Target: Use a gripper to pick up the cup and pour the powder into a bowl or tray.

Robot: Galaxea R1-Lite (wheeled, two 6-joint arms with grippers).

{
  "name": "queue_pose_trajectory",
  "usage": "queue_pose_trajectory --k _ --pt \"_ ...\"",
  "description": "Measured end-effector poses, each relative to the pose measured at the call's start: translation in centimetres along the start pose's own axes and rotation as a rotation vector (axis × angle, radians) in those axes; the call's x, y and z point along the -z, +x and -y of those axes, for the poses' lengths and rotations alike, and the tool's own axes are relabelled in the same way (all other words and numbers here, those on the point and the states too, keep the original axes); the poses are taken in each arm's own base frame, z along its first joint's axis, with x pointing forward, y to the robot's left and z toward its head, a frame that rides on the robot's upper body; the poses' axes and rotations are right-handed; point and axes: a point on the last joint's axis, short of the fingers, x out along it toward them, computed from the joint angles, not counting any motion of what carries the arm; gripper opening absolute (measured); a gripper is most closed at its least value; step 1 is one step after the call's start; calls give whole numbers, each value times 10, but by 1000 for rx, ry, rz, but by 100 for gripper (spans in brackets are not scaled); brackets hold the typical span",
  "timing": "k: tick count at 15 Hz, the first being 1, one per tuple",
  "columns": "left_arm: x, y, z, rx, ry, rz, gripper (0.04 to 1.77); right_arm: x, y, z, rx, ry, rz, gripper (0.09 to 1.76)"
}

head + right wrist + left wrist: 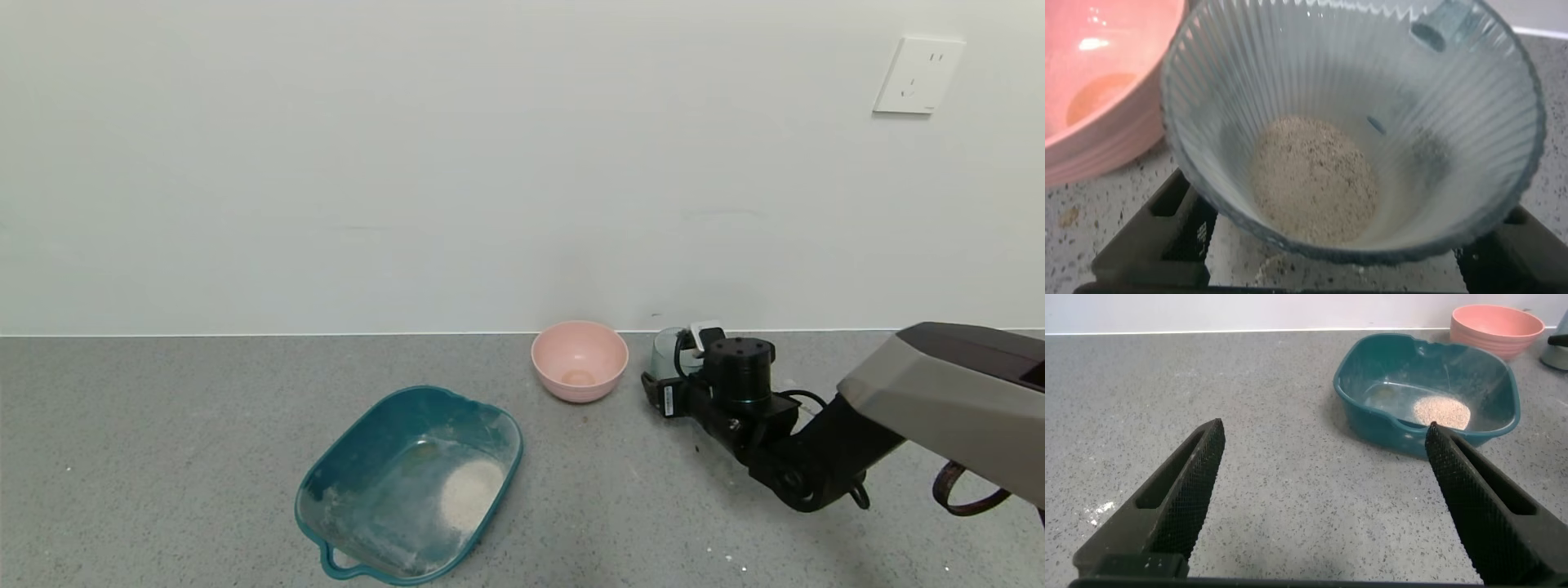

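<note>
The ribbed pale blue-green cup [665,349] stands on the grey counter near the wall, right of the pink bowl. In the right wrist view the cup [1470,139] fills the picture and holds a heap of beige powder [1315,180]. My right gripper [686,365] is open, with one finger on each side of the cup [1347,204] and low against the counter. The dark teal tray [384,433] lies to the front left, with a powder heap [472,490] inside. My left gripper [1323,431] is open and empty above bare counter, facing the tray [1372,416].
A round pink bowl [580,359] sits just left of the cup, close to the wall, with a faint smear at its bottom. A wall socket [918,75] is high on the right. Open counter lies between the tray and the right arm.
</note>
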Motion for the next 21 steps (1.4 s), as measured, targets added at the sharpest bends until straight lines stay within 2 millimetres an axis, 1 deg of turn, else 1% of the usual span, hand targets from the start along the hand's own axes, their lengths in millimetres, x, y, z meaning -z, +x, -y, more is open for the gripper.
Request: queue_pose_trajectory --k 2,5,7,9,12,15,18,21 --pt "0 0 0 0 0 0 176 -5 -6 4 -20 -5 -41 166" --pt "0 0 0 0 0 0 176 -18 -23 8 -43 -17 -108 167" --pt "0 0 0 0 0 0 176 -28 -39 12 -66 -22 -154 168" --pt "0 0 0 0 0 0 176 -42 -60 15 -95 -23 -185 168" --pt "0 0 0 0 0 0 176 -67 -101 23 -122 -22 -204 169" --pt "0 0 0 0 0 0 176 -92 -151 32 -132 -19 -186 170" --pt "0 0 0 0 0 0 176 -107 -204 43 -134 -18 -160 170" --pt "0 0 0 0 0 0 176 -114 -262 55 -134 -16 -119 170"
